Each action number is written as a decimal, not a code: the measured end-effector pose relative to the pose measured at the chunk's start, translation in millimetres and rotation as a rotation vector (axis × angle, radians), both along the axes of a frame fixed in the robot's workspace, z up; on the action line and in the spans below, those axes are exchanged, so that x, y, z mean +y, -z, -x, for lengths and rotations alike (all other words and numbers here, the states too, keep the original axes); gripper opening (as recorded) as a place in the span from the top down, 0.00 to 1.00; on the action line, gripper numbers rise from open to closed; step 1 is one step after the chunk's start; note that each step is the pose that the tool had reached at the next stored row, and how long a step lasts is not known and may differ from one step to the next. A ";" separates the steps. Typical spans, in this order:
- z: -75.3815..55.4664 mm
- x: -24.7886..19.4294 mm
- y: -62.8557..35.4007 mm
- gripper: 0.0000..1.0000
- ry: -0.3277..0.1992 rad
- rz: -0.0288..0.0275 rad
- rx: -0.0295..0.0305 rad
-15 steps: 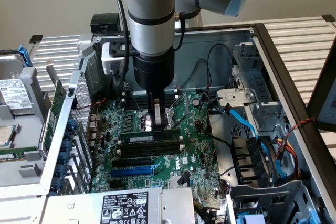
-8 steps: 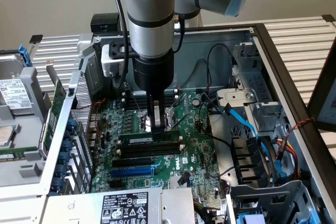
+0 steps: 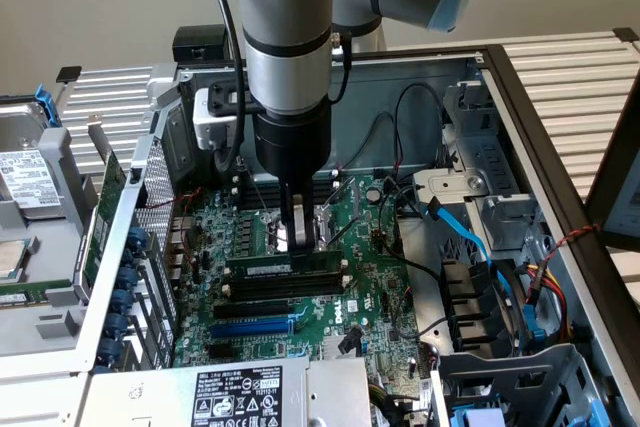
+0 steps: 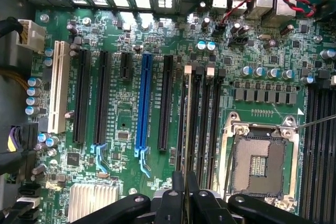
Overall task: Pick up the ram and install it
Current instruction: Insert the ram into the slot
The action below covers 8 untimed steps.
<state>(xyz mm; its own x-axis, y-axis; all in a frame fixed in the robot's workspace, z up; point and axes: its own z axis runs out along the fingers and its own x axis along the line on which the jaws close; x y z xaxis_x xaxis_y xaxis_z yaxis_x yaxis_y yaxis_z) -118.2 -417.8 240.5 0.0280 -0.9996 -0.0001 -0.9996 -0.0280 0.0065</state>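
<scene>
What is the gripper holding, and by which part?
The gripper pinches the ram by its upper long edge, near mid-length, with the stick standing upright on edge.

A plain beige wall (image 3: 100,7) spans the back, softly and evenly lit. Below it lies a work table (image 3: 575,67) of pale grey ribbed metal slats, visible on both sides of an open computer case (image 3: 400,72). A dark frame piece (image 3: 620,167) leans at the exterior view's right edge.

Long thin green ram (image 3: 285,265) (image 4: 188,119), white label on side, standing upright on long edge, running alongside black memory slots (image 4: 199,119).
</scene>
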 end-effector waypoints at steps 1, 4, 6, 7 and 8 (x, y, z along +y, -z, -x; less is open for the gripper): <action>0.0 0.0 0.2 0.87 0.001 -0.0003 -0.0014; 0.4 0.1 0.6 0.87 0.002 -0.0011 -0.0066; 1.0 0.1 0.7 0.87 0.002 -0.0012 -0.0077; 1.4 0.1 0.7 0.87 0.002 -0.0011 -0.0087; 1.7 0.1 0.7 0.87 0.002 -0.0011 -0.0101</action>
<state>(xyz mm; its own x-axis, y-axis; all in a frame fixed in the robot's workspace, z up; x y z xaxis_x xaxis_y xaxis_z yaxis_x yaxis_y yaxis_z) -119.9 -417.7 239.8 0.0256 -0.9997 -0.0009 -0.9997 -0.0256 -0.0036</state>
